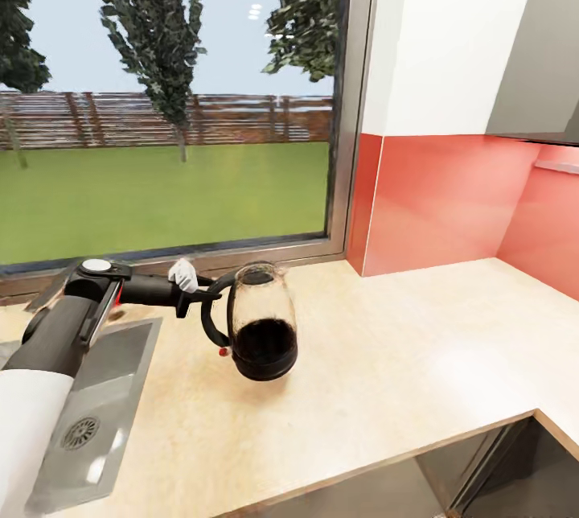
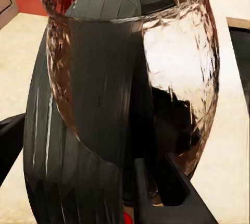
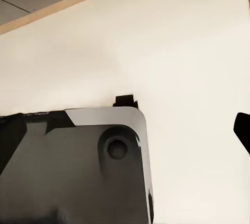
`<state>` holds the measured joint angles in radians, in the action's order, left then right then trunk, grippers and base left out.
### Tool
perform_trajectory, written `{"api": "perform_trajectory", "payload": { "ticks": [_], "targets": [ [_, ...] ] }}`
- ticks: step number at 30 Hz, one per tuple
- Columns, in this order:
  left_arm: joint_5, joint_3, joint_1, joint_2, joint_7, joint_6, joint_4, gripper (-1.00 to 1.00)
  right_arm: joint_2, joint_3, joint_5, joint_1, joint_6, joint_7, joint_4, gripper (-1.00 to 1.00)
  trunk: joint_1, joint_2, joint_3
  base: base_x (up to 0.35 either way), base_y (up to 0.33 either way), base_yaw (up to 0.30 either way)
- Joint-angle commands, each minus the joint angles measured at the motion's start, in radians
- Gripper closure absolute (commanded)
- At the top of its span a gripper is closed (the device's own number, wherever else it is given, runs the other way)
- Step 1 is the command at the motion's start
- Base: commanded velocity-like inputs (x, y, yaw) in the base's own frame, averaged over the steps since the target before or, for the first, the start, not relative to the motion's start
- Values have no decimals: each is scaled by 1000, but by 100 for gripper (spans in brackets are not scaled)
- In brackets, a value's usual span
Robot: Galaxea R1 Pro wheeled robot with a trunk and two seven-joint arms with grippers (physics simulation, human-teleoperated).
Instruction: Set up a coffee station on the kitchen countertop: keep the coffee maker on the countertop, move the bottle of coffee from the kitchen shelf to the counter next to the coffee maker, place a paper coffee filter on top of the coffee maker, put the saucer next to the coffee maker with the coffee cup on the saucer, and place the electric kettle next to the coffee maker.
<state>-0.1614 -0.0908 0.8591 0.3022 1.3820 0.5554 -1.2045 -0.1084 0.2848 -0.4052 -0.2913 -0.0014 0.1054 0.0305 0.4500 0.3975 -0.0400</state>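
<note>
The left hand (image 1: 195, 293) is clamped on the black handle of the kettle (image 1: 262, 325), at the end of an arm reaching in from the left over the sink (image 1: 96, 413). The kettle hangs above the tabletop (image 1: 418, 341), tilted somewhat, its dark base lowest and its small red switch facing the sink. In the left wrist view the kettle's glass body (image 2: 172, 78) looms close, with one finger (image 2: 172, 198) of the hand showing dark beside the handle.

The right wrist view looks down on pale floor and a dark, rounded-cornered block I cannot identify; whether the right hand is apart or together I cannot tell.

Risks, as I judge them: held by the handle alone, the kettle may swing or rotate in the grip, and a tilted set-down could tip it. The sink lies near, so releasing early could drop it in.
</note>
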Motion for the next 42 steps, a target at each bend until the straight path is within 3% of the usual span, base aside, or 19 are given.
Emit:
{"api": "perform_trajectory", "payload": {
  "ticks": [1, 10, 42],
  "targets": [
    [-4, 0, 1, 0, 6, 11, -1, 100, -1, 8, -11, 0, 0, 3, 0, -100, 0, 3, -2, -315, -50, 273],
    [-5, 33, 3, 0, 5, 20, -2, 100, -1, 8, -10, -1, 0, 3, 0, -100, 0, 3, -2, -333, 5, 274],
    [-8, 38, -2, 3, 2, 43, -36, 100, -1, 10, -9, -1, 0, 2, 0, -100, 0, 3, -2, -306, 40, 276]
  ]
}}
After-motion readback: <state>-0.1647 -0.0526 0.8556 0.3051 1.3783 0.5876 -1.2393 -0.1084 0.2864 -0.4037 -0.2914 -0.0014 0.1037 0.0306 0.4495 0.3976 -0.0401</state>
